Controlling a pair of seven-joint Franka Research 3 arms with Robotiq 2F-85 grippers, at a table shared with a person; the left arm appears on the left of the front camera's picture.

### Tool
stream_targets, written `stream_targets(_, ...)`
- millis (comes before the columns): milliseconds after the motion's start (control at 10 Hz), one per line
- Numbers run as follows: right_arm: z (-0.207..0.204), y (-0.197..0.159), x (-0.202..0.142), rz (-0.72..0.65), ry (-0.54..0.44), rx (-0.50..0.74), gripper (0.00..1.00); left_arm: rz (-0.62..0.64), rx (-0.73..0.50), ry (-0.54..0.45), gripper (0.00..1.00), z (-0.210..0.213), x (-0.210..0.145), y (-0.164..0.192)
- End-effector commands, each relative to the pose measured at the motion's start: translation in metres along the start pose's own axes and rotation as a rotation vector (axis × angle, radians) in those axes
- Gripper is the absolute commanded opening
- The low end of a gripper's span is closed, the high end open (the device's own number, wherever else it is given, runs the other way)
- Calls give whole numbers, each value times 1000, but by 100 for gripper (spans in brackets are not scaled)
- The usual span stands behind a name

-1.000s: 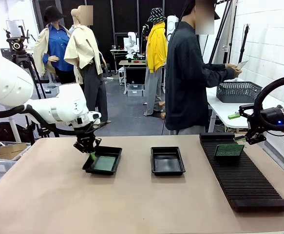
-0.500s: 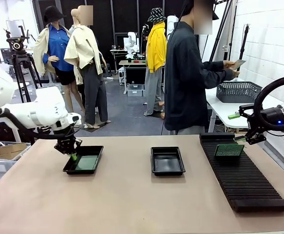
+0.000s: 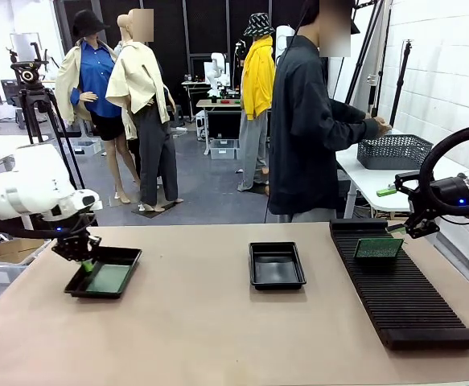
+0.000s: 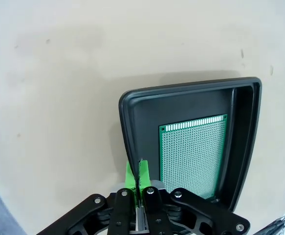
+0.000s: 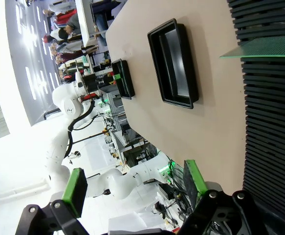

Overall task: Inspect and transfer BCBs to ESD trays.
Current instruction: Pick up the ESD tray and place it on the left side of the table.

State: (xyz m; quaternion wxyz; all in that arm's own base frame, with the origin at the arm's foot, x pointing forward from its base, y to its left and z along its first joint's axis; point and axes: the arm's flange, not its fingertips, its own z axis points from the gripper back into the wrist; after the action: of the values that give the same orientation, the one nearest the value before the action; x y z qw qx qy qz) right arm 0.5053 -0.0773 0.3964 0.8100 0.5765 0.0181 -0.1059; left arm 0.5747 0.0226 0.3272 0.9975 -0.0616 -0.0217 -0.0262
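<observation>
Pinching the near-left rim of one black ESD tray (image 3: 128, 256), my left gripper (image 3: 84, 262) is shut at the table's left. A green BCB (image 3: 108, 278) lies flat inside that tray. In the left wrist view the green pads (image 4: 130, 172) clamp the tray's rim (image 4: 124, 115) beside the BCB (image 4: 193, 152). A second ESD tray (image 3: 276, 285) sits at mid-table with nothing in it. Another BCB (image 3: 378, 248) stands in the ribbed rack (image 3: 407, 293) on the right. My right gripper (image 3: 403, 229) hovers open just right of that BCB (image 5: 259, 49), its fingers (image 5: 75, 190) wide apart.
A person (image 3: 306, 121) stands at the far side, hands at a grey mesh basket (image 3: 393, 150) on a side table. The long black rack (image 5: 272, 122) runs along the table's right side. Bare tabletop lies between the trays and along the near edge.
My left gripper has dragged its tray, with the BCB inside, well to the left across the table. The person's hands dropped to the basket. The right arm has stayed still.
</observation>
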Motion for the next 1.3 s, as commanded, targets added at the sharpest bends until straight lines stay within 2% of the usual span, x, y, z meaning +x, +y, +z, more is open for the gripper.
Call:
stream_targets(0, -2, 0, -3, 4, -2, -21, 100, -17, 33, -10, 0, 13, -6, 23)
stream_targets(300, -2, 0, -3, 4, -2, -21, 100, 6, 86, -4, 0, 17, -1, 76)
stream_targets(700, -2, 0, -3, 4, -2, -21, 100, 48, 40, 49, 0, 14, 13, 138)
stream_targets(1000, -2, 0, -3, 4, -2, -21, 100, 48, -31, 14, 0, 16, 10, 146)
stream_targets(1100, -2, 0, -3, 4, -2, -21, 100, 40, -75, 9, 2, 19, 7, 144)
stream_targets(1200, -2, 0, -3, 4, -2, -21, 100, 33, -113, 11, 19, 22, 3, 143)
